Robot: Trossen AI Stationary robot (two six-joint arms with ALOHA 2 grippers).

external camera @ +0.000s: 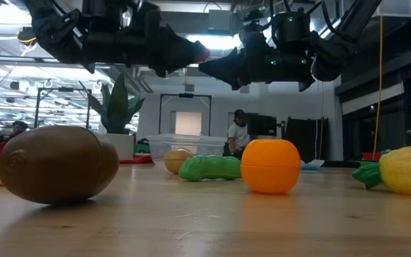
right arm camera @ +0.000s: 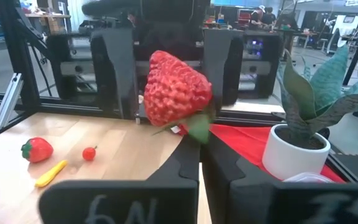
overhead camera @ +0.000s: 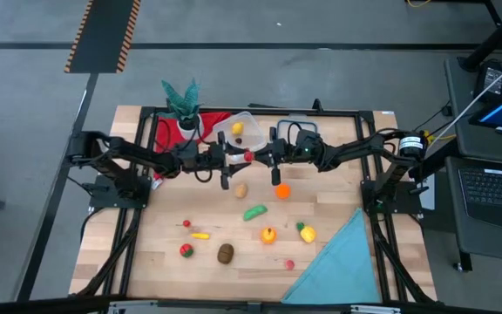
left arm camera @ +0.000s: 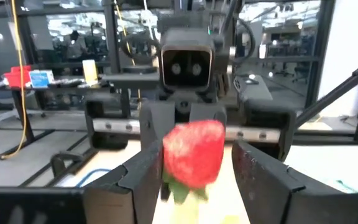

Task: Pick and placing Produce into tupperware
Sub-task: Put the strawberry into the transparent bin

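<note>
A red toy strawberry (left arm camera: 194, 149) hangs in the air over the table's middle, with my left gripper (overhead camera: 238, 158) part open around it. My right gripper (right arm camera: 199, 155) comes level from the table's right, facing the left one. It is shut, and its tips hold the strawberry's green leaf (right arm camera: 197, 127). The clear tupperware (overhead camera: 238, 133) stands on the table just beyond both grippers, with a yellow piece (overhead camera: 237, 128) inside. Other produce lies on the table nearer the front: an orange (overhead camera: 282, 191), a green pod (overhead camera: 254, 212) and a brown kiwi (overhead camera: 226, 253). My left gripper has the strawberry's red body (left arm camera: 169, 155) between its two part-open fingers, which come level from the table's left. The fruit is lifted clear of the table, its leaf end lowest. My right gripper has its shut tips at the green leaf (right arm camera: 194, 138) and holds it.
A potted plant (overhead camera: 181, 100) in a white pot and a red cloth (overhead camera: 214, 120) are at the far left, beside the tupperware. A blue cloth (overhead camera: 338, 262) covers the near right corner. Small fruits (overhead camera: 200, 235) lie scattered toward the front edge.
</note>
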